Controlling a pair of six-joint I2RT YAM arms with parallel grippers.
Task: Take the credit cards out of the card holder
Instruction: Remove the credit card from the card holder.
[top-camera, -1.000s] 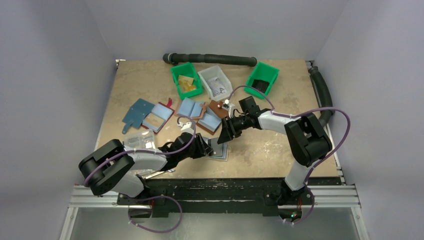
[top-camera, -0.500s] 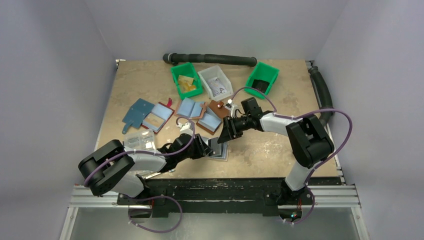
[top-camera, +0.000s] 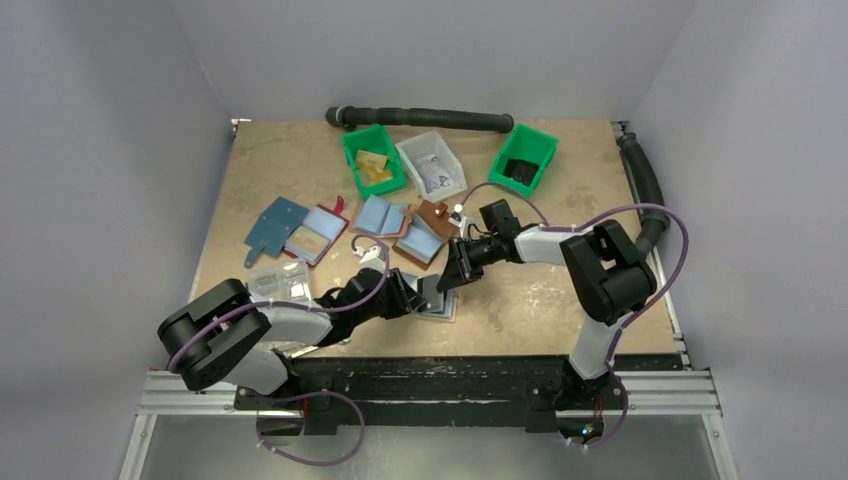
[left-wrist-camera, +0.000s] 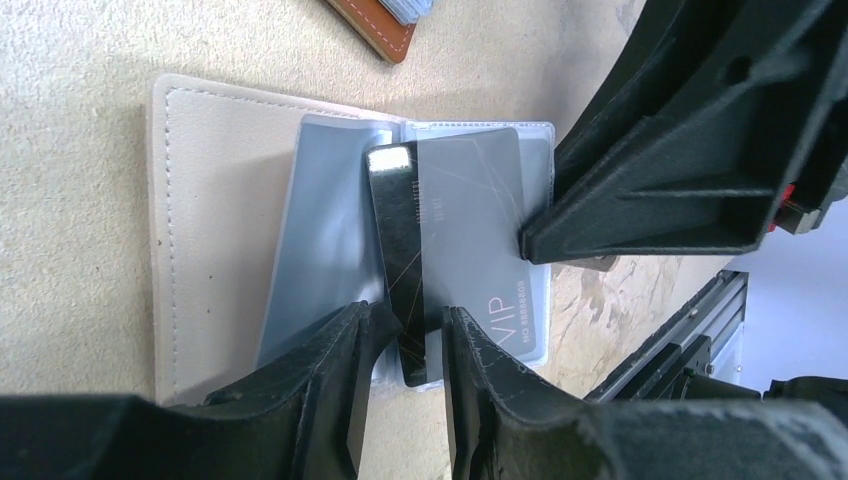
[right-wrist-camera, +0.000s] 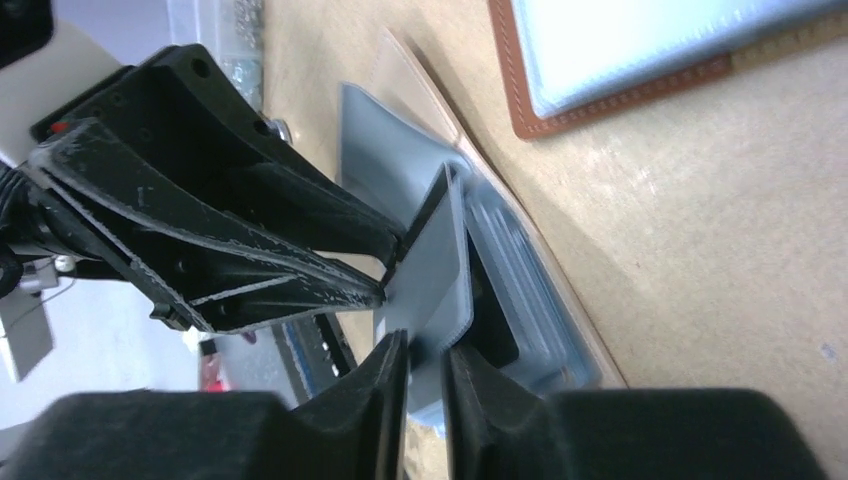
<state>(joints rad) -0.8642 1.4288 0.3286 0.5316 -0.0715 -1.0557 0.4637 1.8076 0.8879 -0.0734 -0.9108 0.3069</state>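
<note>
Extraction step: we see the left gripper (left-wrist-camera: 407, 318) pinching the dark card (left-wrist-camera: 398, 230) tilted out of the holder (left-wrist-camera: 215, 200), and the right gripper (right-wrist-camera: 425, 348) closing on the same card (left-wrist-camera: 475, 220). Next we'd open the left gripper and pull the card clear with the right without lifting the holder.

My right tool (top-camera: 447, 282) rolled at the wrist, so it looked narrower from above, and edged down toward the card holder (top-camera: 440, 300) on the bench (top-camera: 560, 300). My right elbow swung inward, and the purple cable (top-camera: 640, 210) followed it.
</note>
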